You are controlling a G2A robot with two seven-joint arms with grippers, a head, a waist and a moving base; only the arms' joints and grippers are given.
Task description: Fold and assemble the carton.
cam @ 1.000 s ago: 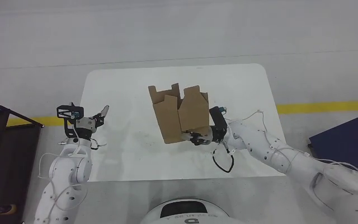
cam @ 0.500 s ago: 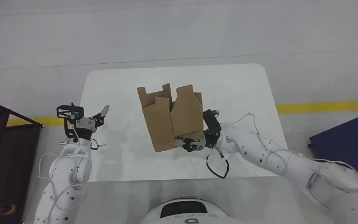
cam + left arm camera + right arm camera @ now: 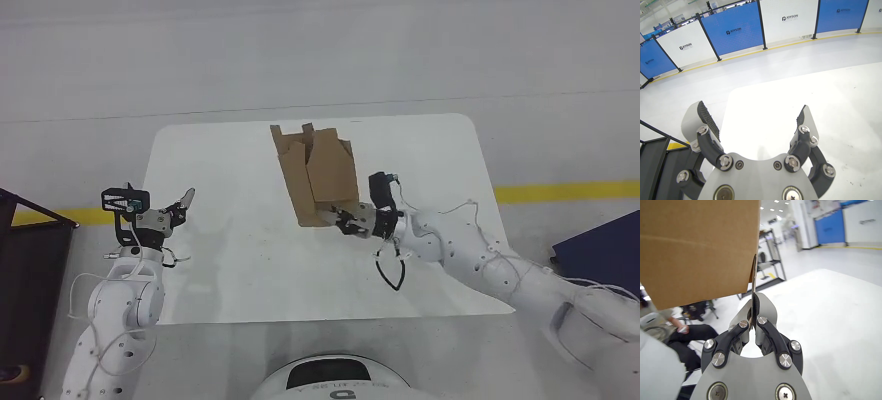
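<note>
A brown cardboard carton (image 3: pixel 318 175) is held up over the middle of the white table (image 3: pixel 230 270), its open flaps pointing toward the far edge. My right gripper (image 3: pixel 345 216) is shut on a lower flap of the carton (image 3: pixel 696 247), and its fingers (image 3: pixel 759 303) pinch the thin cardboard edge. My left gripper (image 3: pixel 183 203) hangs open at the table's left edge, well away from the carton. Nothing lies between the left gripper's (image 3: pixel 753 117) ribbed pads (image 3: pixel 708 121).
A black rack (image 3: pixel 25 270) stands off the table's left side. A yellow floor line (image 3: pixel 570 190) runs past the right edge. A black cable (image 3: pixel 390 275) loops under the right wrist. Bare table lies between the two arms.
The right arm has carried the carton from near the table's front centre toward the far edge, turning it so it looks narrower from above. The left arm has kept still.
</note>
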